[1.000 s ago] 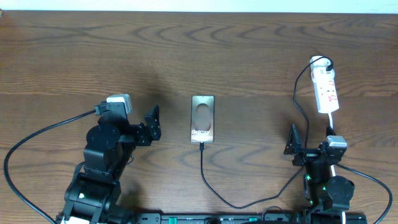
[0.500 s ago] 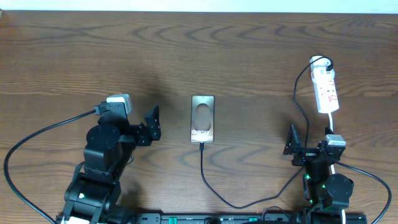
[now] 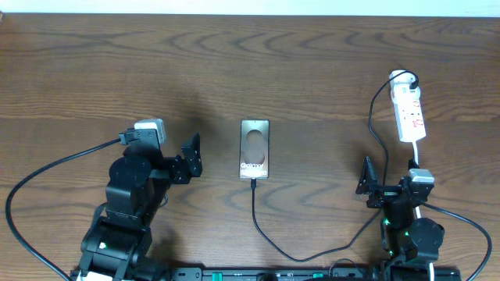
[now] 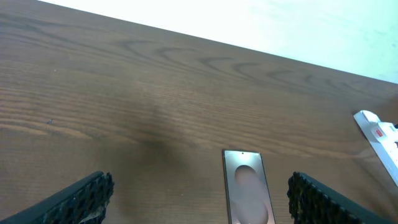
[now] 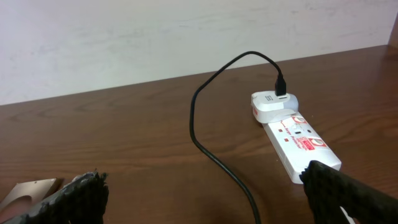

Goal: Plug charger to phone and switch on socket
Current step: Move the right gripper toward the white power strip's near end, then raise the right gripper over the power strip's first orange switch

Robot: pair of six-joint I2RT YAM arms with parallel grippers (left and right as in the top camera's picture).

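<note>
I see the phone (image 3: 255, 148) flat in the middle of the desk (image 3: 234, 62), and the charger (image 3: 258, 222) runs from the adapter in the socket up to the phone's near short side. Its tip touches there, so I judge the plugging is done. The socket (image 3: 409, 113) lies close to the right edge, with a white adapter (image 5: 272, 104) in its far end. I cannot tell if its switch is on. The left jaws and the right jaws are both wide open and hold nothing. I think the switch step is in hand: the right arm must reach forward and press it with one fingertip, without pushing the socket away.
</note>
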